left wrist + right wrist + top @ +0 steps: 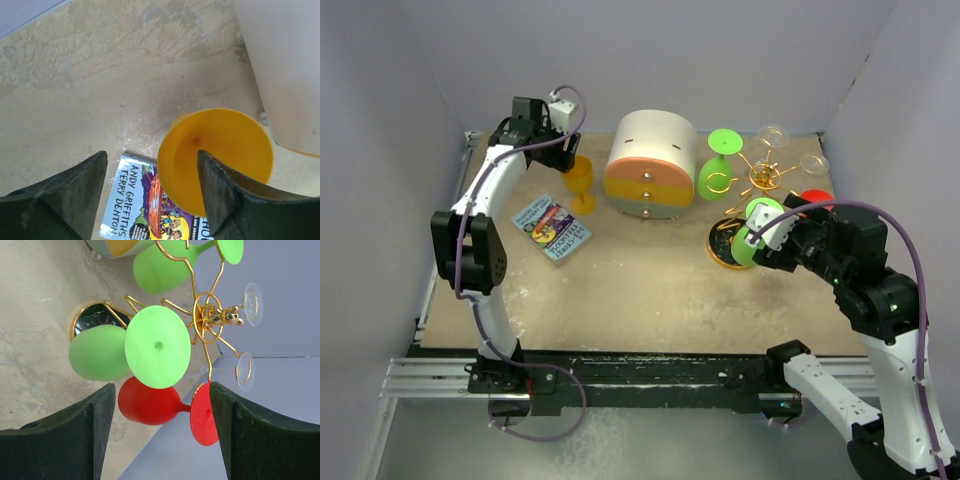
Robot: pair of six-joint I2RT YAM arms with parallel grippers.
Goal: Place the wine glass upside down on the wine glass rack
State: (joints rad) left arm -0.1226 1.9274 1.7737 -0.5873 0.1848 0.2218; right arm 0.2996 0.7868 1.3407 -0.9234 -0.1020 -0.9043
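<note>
Over on the right, the right tool (162,386) had its fingers spread wide and gripped nothing; straight ahead of them sat the near green wine glass (157,346), its foot facing the wrist camera and its bowl beside the black-and-gold base disc (92,315) of the wine glass rack (207,315); from above, that glass showed foot up and bowl low, tilted, with its foot against the gold wires; whether it sat properly in a loop, I could not tell; neither finger touched it. The rack was busy: a second green glass (720,165) hung on its left side, a red glass (150,405) hung beside the near green one, and clear glasses (251,297) rode two outer loops. Then the left side; the left tool (151,154) hovered over the yellow wine glass (220,150), which stood upright on the counter (100,75), its mouth open to the camera; the fingers were apart and clamped on nothing, one crossing in front of the bowl's rim and the other off beside a paperback book (145,210) lying flat; the round drawer box (650,165) stood just beside the yellow glass, between it and the rack.
</note>
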